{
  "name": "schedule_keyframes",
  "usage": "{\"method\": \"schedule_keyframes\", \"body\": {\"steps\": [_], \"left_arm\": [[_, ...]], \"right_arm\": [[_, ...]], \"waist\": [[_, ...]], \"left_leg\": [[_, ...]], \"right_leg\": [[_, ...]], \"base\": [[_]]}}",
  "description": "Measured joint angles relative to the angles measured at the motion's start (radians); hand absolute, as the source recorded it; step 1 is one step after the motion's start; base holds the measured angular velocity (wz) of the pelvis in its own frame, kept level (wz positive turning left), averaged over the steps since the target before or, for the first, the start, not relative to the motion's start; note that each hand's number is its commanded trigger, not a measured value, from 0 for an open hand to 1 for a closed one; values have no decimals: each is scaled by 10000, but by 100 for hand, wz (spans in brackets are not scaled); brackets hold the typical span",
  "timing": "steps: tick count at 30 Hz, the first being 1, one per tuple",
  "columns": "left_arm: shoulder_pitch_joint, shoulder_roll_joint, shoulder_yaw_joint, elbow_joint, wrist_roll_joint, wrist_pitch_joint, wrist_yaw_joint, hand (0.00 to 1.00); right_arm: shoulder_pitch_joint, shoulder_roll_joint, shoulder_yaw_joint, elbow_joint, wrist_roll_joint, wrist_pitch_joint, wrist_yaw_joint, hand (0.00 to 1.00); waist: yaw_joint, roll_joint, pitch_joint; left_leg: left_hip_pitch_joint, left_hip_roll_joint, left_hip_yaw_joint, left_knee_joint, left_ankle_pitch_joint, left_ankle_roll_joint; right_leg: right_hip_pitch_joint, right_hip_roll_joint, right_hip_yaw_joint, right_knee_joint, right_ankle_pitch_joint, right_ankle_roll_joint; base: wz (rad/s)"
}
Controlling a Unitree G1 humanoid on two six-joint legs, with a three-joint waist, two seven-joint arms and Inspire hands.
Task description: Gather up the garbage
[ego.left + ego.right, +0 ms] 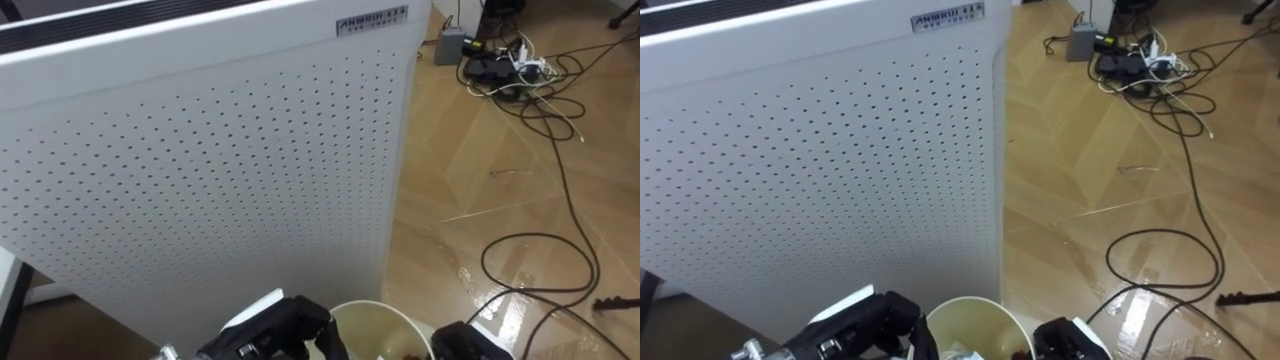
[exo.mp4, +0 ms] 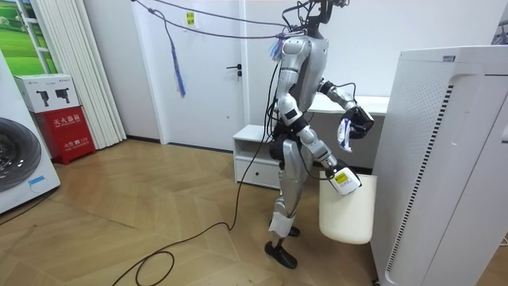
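I stand close in front of a tall white perforated appliance. A cream waste bin (image 1: 375,308) hangs just off the floor between me and it, seen in the room view as the bin (image 2: 348,214). My right hand (image 1: 465,345) grips its rim at the lower right and shows lower in the room view as the right hand (image 2: 337,176). My left hand (image 1: 285,325) is curled just left of the bin's mouth. In the room view this left hand (image 2: 357,119) is raised and holds a dangling white and blue scrap of garbage (image 2: 344,137). A few bits lie inside the bin.
The perforated appliance (image 1: 200,170) blocks the way ahead and to the left. To the right, wooden floor carries a black cable loop (image 1: 540,265) and a tangle of plugs and wires (image 1: 505,65). Behind me stand a low white cabinet (image 2: 254,155) and a washing machine (image 2: 20,163).
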Motion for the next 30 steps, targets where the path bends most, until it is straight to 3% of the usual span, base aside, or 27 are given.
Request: {"method": "schedule_keyframes", "body": {"steps": [1, 2, 3, 4, 5, 13, 21, 30], "left_arm": [[-27, -2, 2, 0, 0, 0, 0, 89], [-38, -21, 20, 0, 2, -2, 2, 58], [-38, -34, 32, 1, 17, -7, 6, 38], [-42, -52, 50, 4, 117, -37, 13, 11], [-43, -55, 58, 6, 126, -38, 15, 0], [-155, -71, 60, 184, 125, -70, 92, 0], [-294, -441, 57, 336, 109, -352, 680, 0], [-461, -702, 59, 339, 95, -367, 944, 0]], "right_arm": [[0, 2, 0, -30, 1, -6, 17, 100], [0, 13, -1, -34, -3, -21, 43, 100], [1, 20, 0, -35, -4, -33, 60, 100], [14, 36, 0, -34, -14, -83, 63, 100], [23, 41, 0, -34, -14, -110, 68, 100], [31, 100, 2, -32, -12, -202, 67, 100], [53, 133, 84, -19, -13, -218, 13, 100], [181, 176, 96, -20, -38, -296, -58, 100]], "waist": [[5, 0, 0], [3, -3, 1], [1, -3, 1], [-6, -3, 1], [-11, -3, 1], [-33, -17, 8], [-28, -46, 23], [-31, -97, 5]], "left_leg": [[-44, -3, 1, 24, 0, 0], [-65, -6, 7, 27, 0, 0], [-70, -7, 10, 27, 0, 0], [-76, -6, 12, 27, 0, 0], [-76, -4, 12, 27, 0, 0], [-75, -1, 12, 24, 0, 0], [-66, 2, 87, 23, 0, 0], [-74, 9, 137, 32, 0, 0]], "right_leg": [[-32, -2, 1, -5, 2, -3], [-55, -2, 15, -4, 6, -9], [-60, -1, 17, -4, 6, -10], [-65, 2, 19, -6, 7, -11], [-65, 4, 19, -6, 8, -13], [-61, 5, 22, -21, 13, -20], [-69, 2, 44, -7, 13, -20], [-125, 10, 106, 45, 15, -24]], "base": [[0], [0], [0], [0], [0], [0], [0], [-2]]}}
